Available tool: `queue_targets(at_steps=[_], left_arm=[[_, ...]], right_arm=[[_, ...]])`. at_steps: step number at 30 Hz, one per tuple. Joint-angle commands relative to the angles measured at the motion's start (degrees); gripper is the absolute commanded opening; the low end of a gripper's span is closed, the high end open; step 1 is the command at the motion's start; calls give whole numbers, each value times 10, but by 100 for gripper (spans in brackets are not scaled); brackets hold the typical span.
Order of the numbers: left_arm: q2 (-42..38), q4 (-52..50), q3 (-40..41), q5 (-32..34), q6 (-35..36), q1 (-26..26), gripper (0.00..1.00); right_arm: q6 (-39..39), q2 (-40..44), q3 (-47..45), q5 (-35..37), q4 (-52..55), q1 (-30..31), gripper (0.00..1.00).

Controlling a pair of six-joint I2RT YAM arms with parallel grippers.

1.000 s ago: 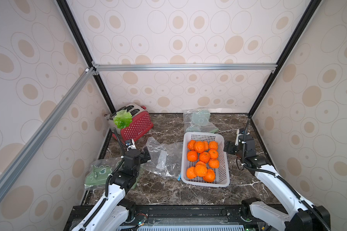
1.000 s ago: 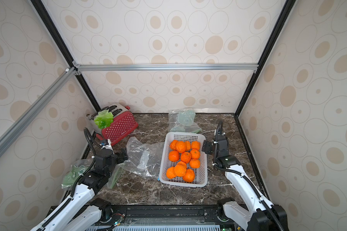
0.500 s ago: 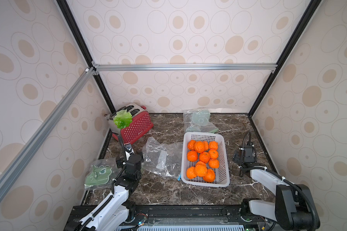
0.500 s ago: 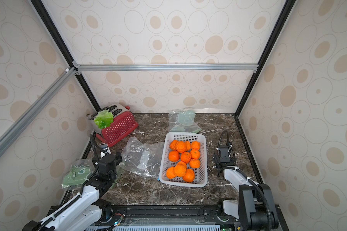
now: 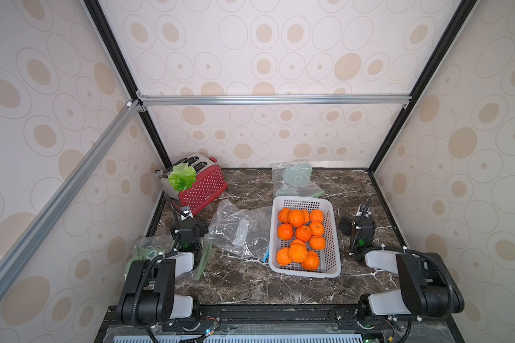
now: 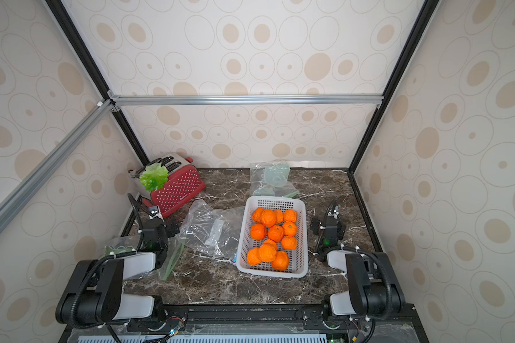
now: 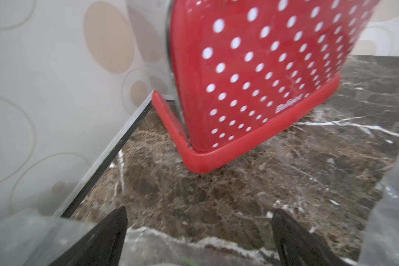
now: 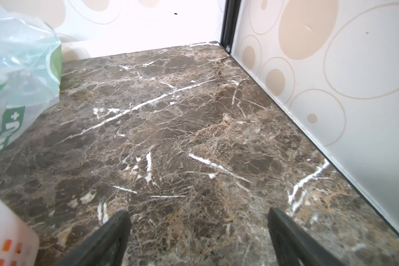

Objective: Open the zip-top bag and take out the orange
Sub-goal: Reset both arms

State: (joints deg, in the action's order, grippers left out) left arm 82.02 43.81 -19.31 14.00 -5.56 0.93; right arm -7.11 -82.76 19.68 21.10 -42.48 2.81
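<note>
Both grippers lowered over the middle of the desk point(image 5: 280, 285) since a second ago | left hand point(image 7: 198, 209) released, jaws wide, empty, near red toaster point(image 5: 204, 185) | zip-top bag point(image 5: 238, 228) crumpled just left of white basket point(image 5: 334, 246) | oranges point(image 5: 298, 234) piled inside basket | right hand point(image 8: 198, 210) released, empty, right of basket

Marble table point(image 5: 250, 282) bears toaster point(image 5: 204, 190), white basket point(image 5: 335, 237) (oranges point(image 5: 298, 234) inside), crumpled zip-top bags point(image 5: 238, 231)

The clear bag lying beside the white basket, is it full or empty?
Empty: the clear bag lies flat and crumpled, with no orange showing through it. The oranges sit in the white basket.
</note>
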Motion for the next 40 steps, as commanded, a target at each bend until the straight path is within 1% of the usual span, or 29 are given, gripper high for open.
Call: queue_targets(at_steps=[1,4,5,6,7,8,9,10,11,12,13,14,15,16,17,19,20,22,26,28,35,40], left_arm=[[64,117,-14,-106,55,3,99],[57,87,-22,-98,51,3,99],[62,90,-25,-96,50,3,99],[63,79,-31,-94,49,4,99],[61,52,-43,-90,47,4,99],[62,44,-48,-91,46,6,99],[64,48,-47,-99,43,10,99],[63,39,-50,-107,41,14,99],[64,35,-53,-112,39,16,99],[64,37,-53,-118,37,19,99],[64,35,-54,-122,35,21,99],[64,36,-54,-122,36,21,99],[63,36,-53,-122,35,21,99],[63,38,-52,-122,36,21,99],[61,39,-51,-122,36,21,99],[61,39,-51,-122,35,21,99],[62,39,-51,-122,35,21,99],[62,39,-51,-122,36,21,99],[62,39,-51,-122,37,21,99],[61,38,-52,-121,36,21,99],[72,25,-64,-122,37,21,99],[62,38,-52,-108,40,14,99]], right_arm=[[37,-7,2,-18,-70,11,96],[40,-17,-11,-39,-95,11,95],[40,-44,-20,-34,-146,11,95],[55,-82,-33,-29,-233,13,95],[54,-69,-28,-28,-202,16,95],[39,-41,-11,-30,-115,15,95],[35,-38,-3,-37,-97,12,95],[48,-68,-7,-35,-158,12,95],[53,-75,2,-38,-155,11,95],[46,-54,26,-41,-68,12,95],[40,-49,37,-38,-32,13,97],[50,-65,25,-37,-90,13,98],[57,-74,23,-33,-111,16,98],[49,-60,32,-33,-60,16,98],[43,-52,36,-35,-40,16,98],[55,-66,22,-31,-101,17,98],[56,-66,21,-30,-100,19,98],[50,-54,31,-32,-58,19,98],[55,-64,24,-30,-92,19,98],[54,-60,27,-31,-76,19,98],[55,-61,25,-31,-81,19,99],[55,-61,26,-31,-81,19,99]])
